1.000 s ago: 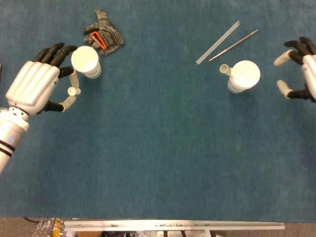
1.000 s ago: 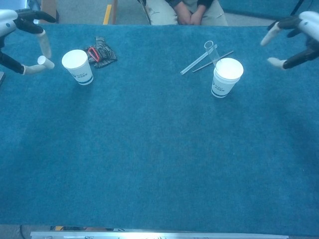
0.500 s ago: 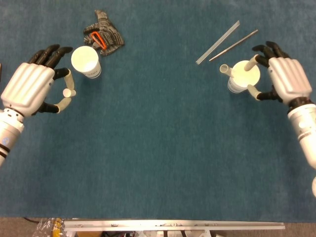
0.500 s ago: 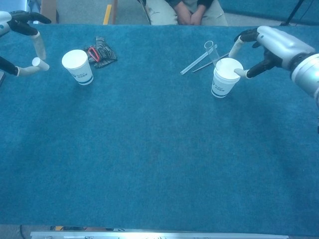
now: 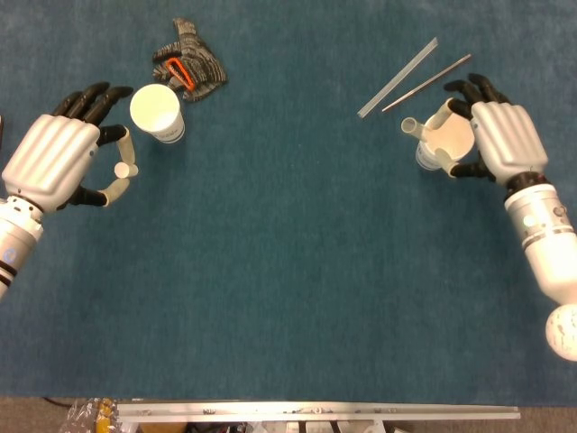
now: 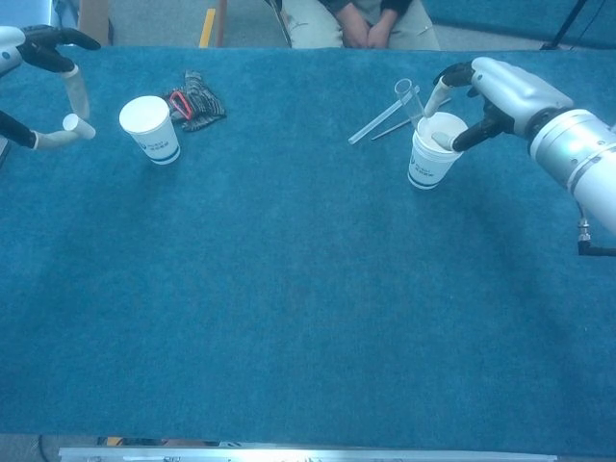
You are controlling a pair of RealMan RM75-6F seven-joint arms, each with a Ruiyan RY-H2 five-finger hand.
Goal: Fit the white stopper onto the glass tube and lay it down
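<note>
Standing tilted in the right-hand paper cup, the glass tube leaned its open mouth out over the cup's left rim, and the right hand hovered above that cup with its fingers spread around the rim, holding nothing. The white stopper sat well apart, far across the blue cloth, resting on a fingertip of the left hand just beside the other cup; whether that hand truly pinched it or only balanced it, I could not tell.

The step in hand looked like taking the tube out of its cup. Done well, I judged, it meant closing thumb and finger on the tube itself rather than the cup wall, then lifting along its lean so the light cup would not tip. A clear strip and a thin rod lay behind; a glove lay by the left cup.
</note>
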